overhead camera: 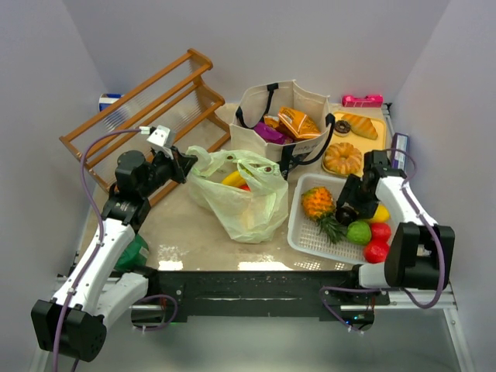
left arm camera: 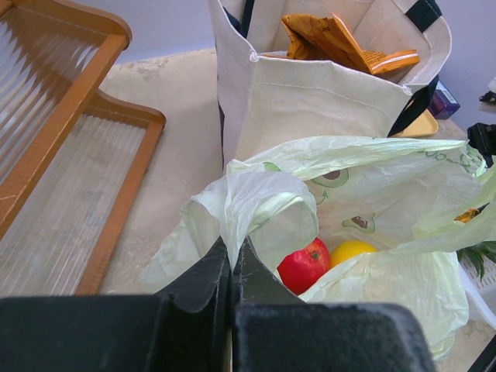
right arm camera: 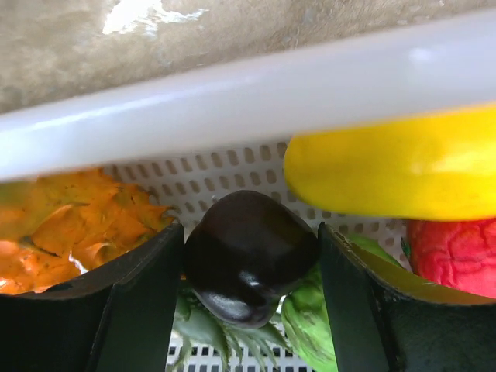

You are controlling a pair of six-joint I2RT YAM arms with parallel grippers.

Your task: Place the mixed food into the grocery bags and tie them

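Note:
My left gripper (overhead camera: 184,165) (left arm camera: 232,242) is shut on a bunched handle of the pale green plastic bag (overhead camera: 248,205) (left arm camera: 372,178). The bag's mouth gapes, and a red apple (left arm camera: 304,265) and a yellow fruit (left arm camera: 350,251) lie inside. Behind it stands the beige canvas tote (overhead camera: 252,136) (left arm camera: 310,101), holding an orange packet (overhead camera: 298,122) (left arm camera: 341,39) and a purple packet (overhead camera: 270,133). My right gripper (overhead camera: 346,211) (right arm camera: 252,232) is down in the white mesh basket (overhead camera: 310,232) (right arm camera: 232,101). Its fingers press both sides of a dark purple fruit (right arm camera: 248,256), beside a yellow fruit (right arm camera: 395,167).
The basket also holds a pineapple (overhead camera: 318,201) (right arm camera: 70,225), a green fruit (overhead camera: 358,232) and red fruit (overhead camera: 378,240). A wooden rack (overhead camera: 147,108) leans at the back left. Donuts and bread (overhead camera: 345,155) sit behind the basket. A dark green bundle (overhead camera: 133,252) lies by the left arm.

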